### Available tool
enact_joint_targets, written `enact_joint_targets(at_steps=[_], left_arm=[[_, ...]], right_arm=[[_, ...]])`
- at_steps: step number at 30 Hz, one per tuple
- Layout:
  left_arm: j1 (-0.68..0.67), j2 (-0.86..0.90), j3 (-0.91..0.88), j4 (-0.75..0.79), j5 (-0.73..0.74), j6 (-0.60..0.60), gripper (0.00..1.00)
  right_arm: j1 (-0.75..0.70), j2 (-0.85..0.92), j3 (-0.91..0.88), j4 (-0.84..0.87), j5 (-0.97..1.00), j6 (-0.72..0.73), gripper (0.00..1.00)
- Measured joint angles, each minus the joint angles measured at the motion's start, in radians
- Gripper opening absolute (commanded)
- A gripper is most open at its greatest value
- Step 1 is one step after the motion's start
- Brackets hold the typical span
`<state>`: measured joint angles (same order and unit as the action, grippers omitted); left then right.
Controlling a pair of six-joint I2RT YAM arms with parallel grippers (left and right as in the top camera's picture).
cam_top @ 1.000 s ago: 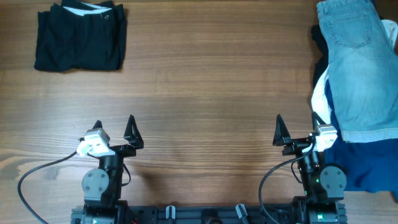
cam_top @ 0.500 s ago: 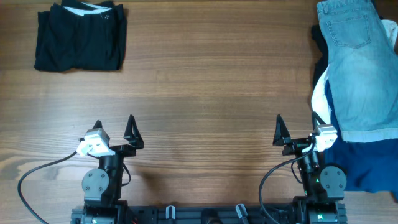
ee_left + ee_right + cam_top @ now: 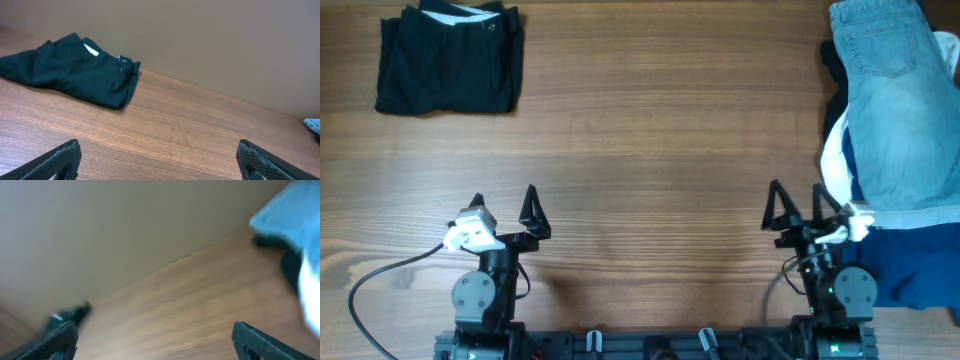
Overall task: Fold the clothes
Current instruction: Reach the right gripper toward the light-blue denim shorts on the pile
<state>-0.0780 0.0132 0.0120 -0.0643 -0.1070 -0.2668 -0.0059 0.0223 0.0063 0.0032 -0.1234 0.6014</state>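
Lying at the right: light-blue denim jeans (image 3: 895, 110) top a heap at the right edge of the worktop (image 3: 650, 130), back pocket up, ahead of the right tool (image 3: 797, 192) and off to its right.
Under the jeans: a white garment (image 3: 832, 160) peeks out on the side facing the right tool; a navy garment (image 3: 910, 260) spreads just beside that tool, on its right.
Folded piece: a black garment (image 3: 448, 60) lies flat, well ahead of the left tool (image 3: 503, 200) and to its left, well apart from the heap.
Left tool: jaws spread wide, gripping nothing, over bare wood.
Right tool: jaws wide apart, empty, near the heap's edge; its own wrist view is blurred.
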Motion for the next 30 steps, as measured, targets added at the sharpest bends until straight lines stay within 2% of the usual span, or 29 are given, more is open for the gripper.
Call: enact_joint_targets(at_steps=[2, 4, 5, 8, 10, 13, 15, 18, 19, 20, 23, 24, 26, 30], left_arm=[[0.0, 0.0, 0.0, 0.0, 0.0, 0.0, 1.0], [0.0, 0.0, 0.0, 0.0, 0.0, 0.0, 1.0], [0.0, 0.0, 0.0, 0.0, 0.0, 0.0, 1.0], [0.0, 0.001, 0.0, 0.0, 0.0, 0.0, 1.0], [0.0, 0.0, 0.0, 0.0, 0.0, 0.0, 1.0], [0.0, 0.002, 0.0, 0.0, 0.0, 0.0, 1.0], [0.0, 0.001, 0.0, 0.0, 0.0, 0.0, 1.0], [0.0, 0.0, -0.001, 0.001, 0.0, 0.0, 1.0], [0.0, 0.0, -0.001, 0.001, 0.001, 0.0, 1.0], [0.0, 0.003, -0.001, 0.003, 0.0, 0.0, 1.0], [0.0, 0.002, -0.002, 0.0, 0.0, 0.0, 1.0], [0.0, 0.001, -0.002, 0.002, 0.0, 0.0, 1.0], [0.0, 0.001, -0.002, 0.002, 0.0, 0.0, 1.0], [0.0, 0.001, -0.002, 0.001, 0.0, 0.0, 1.0]], right_arm=[[0.0, 0.0, 0.0, 0.002, -0.001, 0.249, 1.0], [0.0, 0.001, 0.0, 0.056, -0.02, 0.339, 1.0], [0.0, 0.003, 0.0, 0.152, -0.042, 0.336, 1.0], [0.0, 0.002, 0.006, 0.361, -0.059, 0.236, 1.0], [0.0, 0.032, 0.053, 0.369, -0.016, 0.136, 1.0], [0.0, 0.239, 0.231, 0.372, 0.029, -0.071, 1.0], [0.0, 0.547, 0.473, 0.299, 0.069, -0.276, 1.0], [-0.002, 0.934, 0.772, 0.093, 0.151, -0.407, 1.0], [-0.006, 1.133, 0.942, 0.02, 0.175, -0.437, 1.0], [-0.013, 1.249, 1.065, -0.11, 0.187, -0.463, 1.0], [-0.058, 1.675, 1.588, -0.51, 0.211, -0.552, 1.0], [-0.071, 1.763, 1.703, -0.59, 0.213, -0.565, 0.99], [-0.083, 1.829, 1.77, -0.628, 0.215, -0.577, 1.0], [-0.082, 1.838, 1.784, -0.487, 0.218, -0.616, 0.99]])
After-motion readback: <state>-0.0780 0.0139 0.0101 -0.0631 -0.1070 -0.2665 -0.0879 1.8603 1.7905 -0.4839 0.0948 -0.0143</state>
